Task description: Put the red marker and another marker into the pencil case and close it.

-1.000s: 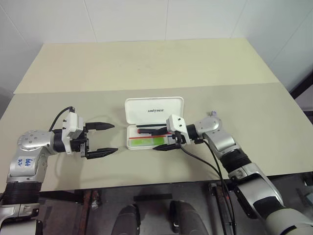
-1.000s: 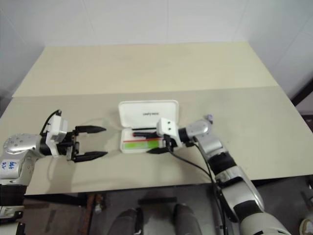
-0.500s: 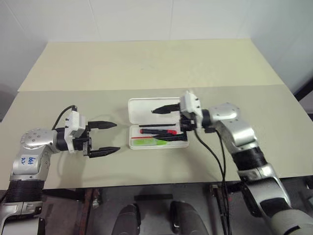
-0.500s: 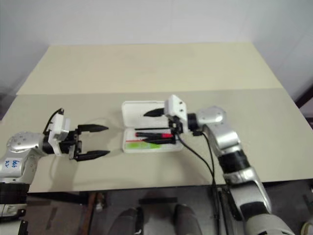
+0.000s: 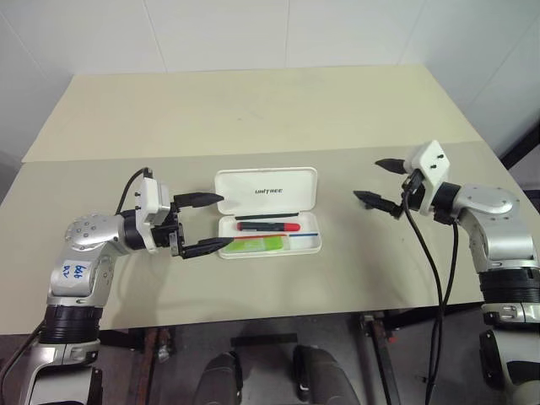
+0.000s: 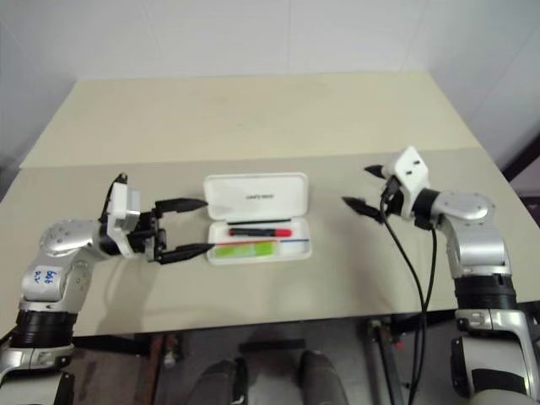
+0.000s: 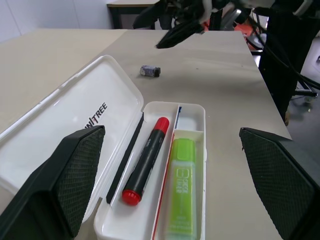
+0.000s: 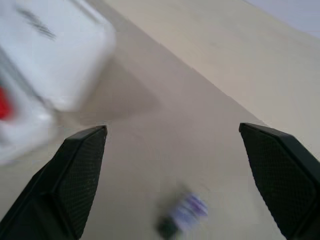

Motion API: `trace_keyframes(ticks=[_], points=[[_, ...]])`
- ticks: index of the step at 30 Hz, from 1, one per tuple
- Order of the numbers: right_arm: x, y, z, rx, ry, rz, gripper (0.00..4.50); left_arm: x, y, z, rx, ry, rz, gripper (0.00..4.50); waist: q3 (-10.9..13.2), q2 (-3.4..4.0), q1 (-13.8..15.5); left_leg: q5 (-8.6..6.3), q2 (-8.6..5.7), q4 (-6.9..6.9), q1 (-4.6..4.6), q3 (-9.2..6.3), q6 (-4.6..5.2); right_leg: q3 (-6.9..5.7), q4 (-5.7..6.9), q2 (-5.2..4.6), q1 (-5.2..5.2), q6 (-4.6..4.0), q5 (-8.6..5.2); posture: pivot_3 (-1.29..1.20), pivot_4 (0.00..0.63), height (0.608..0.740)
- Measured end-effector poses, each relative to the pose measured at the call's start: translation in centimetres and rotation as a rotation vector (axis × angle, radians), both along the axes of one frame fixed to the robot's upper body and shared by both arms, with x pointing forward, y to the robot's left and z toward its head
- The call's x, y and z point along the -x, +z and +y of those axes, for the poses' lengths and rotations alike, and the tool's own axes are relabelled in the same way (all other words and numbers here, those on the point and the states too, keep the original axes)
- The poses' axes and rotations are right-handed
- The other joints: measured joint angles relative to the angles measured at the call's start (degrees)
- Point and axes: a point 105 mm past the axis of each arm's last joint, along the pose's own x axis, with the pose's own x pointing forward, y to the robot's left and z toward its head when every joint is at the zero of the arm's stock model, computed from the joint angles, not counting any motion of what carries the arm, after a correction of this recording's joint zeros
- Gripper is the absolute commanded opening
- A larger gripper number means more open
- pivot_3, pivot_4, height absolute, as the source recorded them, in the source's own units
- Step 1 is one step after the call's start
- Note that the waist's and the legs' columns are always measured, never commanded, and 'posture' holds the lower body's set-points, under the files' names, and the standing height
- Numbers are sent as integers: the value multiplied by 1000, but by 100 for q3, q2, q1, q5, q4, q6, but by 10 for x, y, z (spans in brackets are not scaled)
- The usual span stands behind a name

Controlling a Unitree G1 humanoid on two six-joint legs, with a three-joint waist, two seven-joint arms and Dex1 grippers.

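The pencil case (image 5: 309,243) lies open mid-table, its lid (image 5: 266,190) flat behind the tray. Inside the tray rest the red marker (image 5: 268,226) and, in front of it, the green marker (image 5: 267,244); the left wrist view shows both, red marker (image 7: 145,162) beside green marker (image 7: 182,185). My left gripper (image 5: 223,221) is open at the case's left end, one finger near the lid, the other by the tray's front corner. My right gripper (image 5: 368,180) is open and holds nothing, well to the right of the case and above the table.
A small grey-purple stub (image 7: 150,71) lies on the table right of the case, under my right gripper. A second table (image 5: 253,110) adjoins behind, across a seam. The near table edge (image 5: 278,312) runs just in front of the case.
My right gripper left the case, swung far right and up, and opened wider. My left gripper moved right to the case's left end. Both markers stay in the tray.
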Motion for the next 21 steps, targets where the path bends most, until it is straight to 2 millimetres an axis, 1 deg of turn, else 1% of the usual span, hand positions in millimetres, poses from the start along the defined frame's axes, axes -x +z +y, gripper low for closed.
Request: trace_keyframes(ticks=[2, 3, 6, 7, 11, 15, 18, 21], points=[[-6, -9, -4, -58, -104, 4, 4459, 1, 0, -3, 2, -5, -4, 4500, -1, -1, 3, 0, 0, 3, 0, 0, 0, 1, 1, 0, 1, 3, 2, 0, 150, 740], [-8, -17, -4, -91, -157, 16, 4459, 0, 0, -5, 5, -5, -5, 4500, -1, -1, 2, 0, 0, 3, 1, -1, 0, 3, 2, 0, 2, 3, 2, 0, 150, 740], [-10, -46, 4, -166, -266, 84, 4459, 0, -1, -8, 16, -9, -1, 4500, -1, -1, 5, 1, -2, 3, 0, -1, -1, 4, 4, -1, 1, 5, 3, 0, 150, 740], [-10, -53, 7, -187, -295, 99, 4459, 0, -1, -9, 19, -11, 0, 4500, -1, -1, 4, 1, -2, 3, -1, 0, 0, 6, 4, -2, 0, 7, 4, 0, 150, 740], [-11, -60, 17, -260, -403, 94, 4459, 0, -1, -10, 22, -14, 0, 4500, -1, -1, 3, 1, -2, 3, 0, 0, 2, 8, 3, -2, 1, 9, 6, 0, 150, 740], [-10, -71, 13, -268, -515, 87, 4459, 0, -1, -10, 22, -14, 0, 4500, -1, -1, 11, 1, -4, 1, -1, 0, 2, 8, 1, -3, 1, 9, 6, 0, 150, 740], [-9, -73, 11, -274, -561, 61, 3857, 0, -1, -10, 22, -14, -1, 4500, -1, -2, 11, 2, -5, 3, 0, -1, 6, 9, 0, -3, 4, 12, 8, 0, 150, 740], [-8, -76, 14, -289, -575, 54, 2804, 0, -1, -10, 22, -14, -1, 4500, -2, -3, 14, 4, -6, 4, 0, -3, 7, 9, 1, -3, 6, 13, 9, 0, 150, 740]])
